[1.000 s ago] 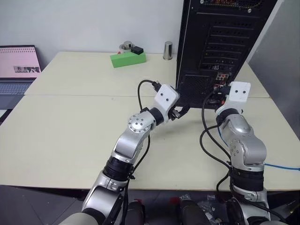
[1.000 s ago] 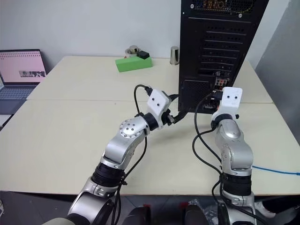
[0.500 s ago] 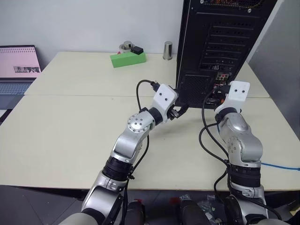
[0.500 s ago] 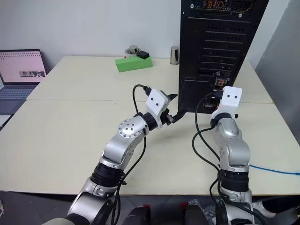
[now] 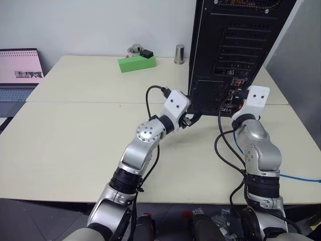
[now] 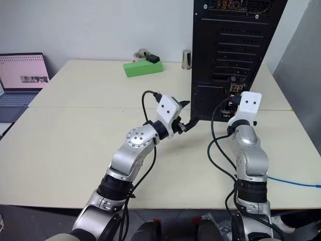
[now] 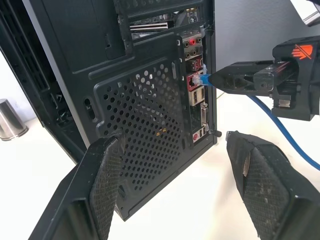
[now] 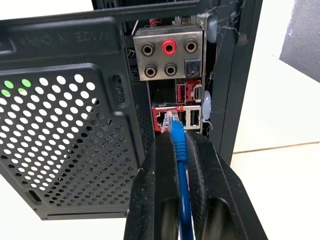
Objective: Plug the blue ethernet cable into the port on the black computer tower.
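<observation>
Head camera views show a cream table [image 5: 75,135] with the black computer tower [image 5: 235,45] standing upright at its far right, rear face toward the robot, and a laptop [image 5: 17,73], a green block [image 5: 136,63] and a small metal cup [image 5: 179,53] farther left. Just left of the tower's near corner the left gripper [image 7: 170,185] hangs with its jaws spread and nothing between them. At the tower's connector strip the right gripper [image 8: 180,150] is clamped on the blue ethernet cable [image 8: 181,165], whose clear plug tip sits at the mouth of the port [image 8: 165,119]; whether it is seated cannot be told.
</observation>
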